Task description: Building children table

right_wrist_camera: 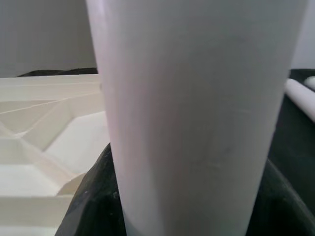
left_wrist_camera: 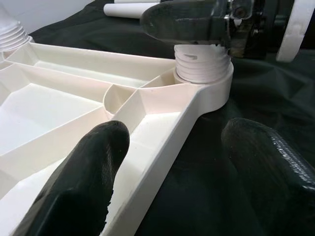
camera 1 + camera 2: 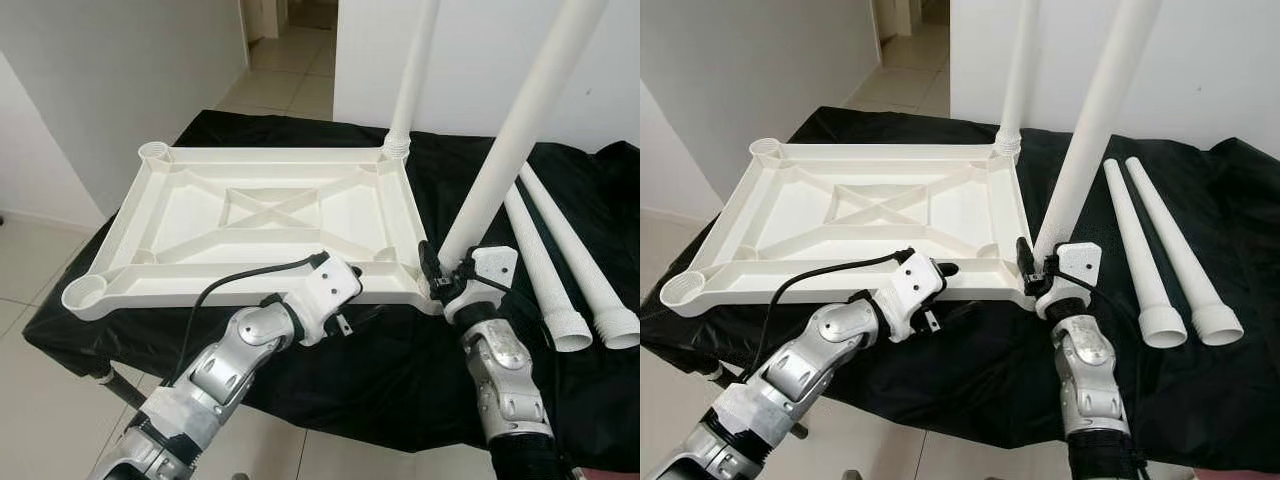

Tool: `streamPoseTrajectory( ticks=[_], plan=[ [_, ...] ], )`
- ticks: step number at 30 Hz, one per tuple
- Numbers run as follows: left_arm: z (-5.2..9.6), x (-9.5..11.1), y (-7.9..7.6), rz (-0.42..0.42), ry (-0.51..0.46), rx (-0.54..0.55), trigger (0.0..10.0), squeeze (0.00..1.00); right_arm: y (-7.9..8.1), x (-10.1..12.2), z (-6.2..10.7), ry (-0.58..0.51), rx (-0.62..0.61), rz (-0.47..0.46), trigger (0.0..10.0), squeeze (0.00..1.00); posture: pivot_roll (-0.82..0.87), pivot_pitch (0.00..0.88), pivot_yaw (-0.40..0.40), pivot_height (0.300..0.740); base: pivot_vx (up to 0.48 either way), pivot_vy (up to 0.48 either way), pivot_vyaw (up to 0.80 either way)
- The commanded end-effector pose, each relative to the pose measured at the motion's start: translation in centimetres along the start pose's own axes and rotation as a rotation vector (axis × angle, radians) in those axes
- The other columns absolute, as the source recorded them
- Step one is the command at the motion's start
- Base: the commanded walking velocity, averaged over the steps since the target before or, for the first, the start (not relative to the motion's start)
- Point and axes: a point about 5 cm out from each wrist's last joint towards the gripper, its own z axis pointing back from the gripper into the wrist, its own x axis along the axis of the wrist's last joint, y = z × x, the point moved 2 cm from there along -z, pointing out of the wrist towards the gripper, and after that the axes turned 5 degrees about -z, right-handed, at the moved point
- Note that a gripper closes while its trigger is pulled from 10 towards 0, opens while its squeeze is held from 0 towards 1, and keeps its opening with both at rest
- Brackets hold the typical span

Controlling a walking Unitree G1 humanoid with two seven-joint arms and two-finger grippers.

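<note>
Tabletop (image 3: 270, 215), upside down on the black cloth (image 3: 400, 370). My right gripper (image 3: 447, 277) is closed around the near-right leg (image 3: 500, 150), threaded end seated in its corner socket; my left gripper (image 2: 167, 162), fingers spread, straddles the near rim. Risk: this upright leg may cross-thread if turned while leaning off the socket's axis.

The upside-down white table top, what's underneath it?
The table top lies on a black cloth that spreads out past its edges. Whatever is under the cloth is covered, so it cannot be seen.
</note>
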Motion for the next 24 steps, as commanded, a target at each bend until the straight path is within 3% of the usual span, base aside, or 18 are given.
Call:
streamPoseTrajectory(
  ticks=[1,5,7,8,11,15,19,23,24],
  plan=[
    [0.0,0.0,-0.4,0.002,-0.001,-0.088,10.0,0.0,-0.9,-1.1,0.7,0.065,-0.184,0.004,10.0,0.0,-0.09,0.0,0.003,0.74,0.0,0.0,0.0],
    [-0.1,0.0,-0.4,0.001,-0.001,-0.088,10.0,0.0,-1.0,-1.7,1.2,0.08,-0.37,-0.026,10.0,0.0,-0.09,0.0,-0.006,0.74,0.0,0.0,0.0],
    [-0.1,0.1,-0.5,-0.002,-0.003,-0.091,10.0,0.0,-0.3,-1.8,1.3,0.078,-0.383,-0.028,10.0,0.0,-0.09,0.0,-0.006,0.74,0.0,0.0,0.0],
    [-0.2,0.2,-0.6,-0.004,-0.006,-0.097,10.0,0.0,0.6,-1.7,1.2,0.076,-0.363,0.003,10.0,0.0,-0.09,0.0,-0.003,0.74,0.0,0.0,0.0],
    [-0.3,0.3,-0.8,-0.005,-0.011,-0.106,10.0,0.0,1.4,-1.6,1.1,0.07,-0.34,0.027,10.0,0.0,-0.1,0.0,0.0,0.74,0.0,0.0,0.0],
    [-0.2,0.1,-1.0,-0.005,-0.007,-0.115,10.0,0.0,0.8,-1.2,1.3,0.049,-0.358,-0.023,10.0,0.0,-0.1,0.0,0.003,0.74,0.0,0.0,0.0],
    [-0.1,0.0,-1.1,0.003,-0.001,-0.117,10.0,0.0,1.1,-1.3,1.5,0.059,-0.357,-0.029,10.0,0.0,-0.1,0.0,0.008,0.74,0.0,0.0,0.0],
    [0.0,-0.1,-1.4,0.005,0.001,-0.127,10.0,0.0,1.4,-1.4,1.7,0.063,-0.308,-0.1,10.0,0.0,-0.1,0.0,0.006,0.74,0.0,0.0,0.0],
    [0.0,-0.2,-1.4,0.004,0.004,-0.127,10.0,0.0,1.7,-1.2,1.8,0.057,-0.272,-0.12,10.0,0.47,-0.1,0.0,0.006,0.74,0.0,0.0,0.0]
  ],
)
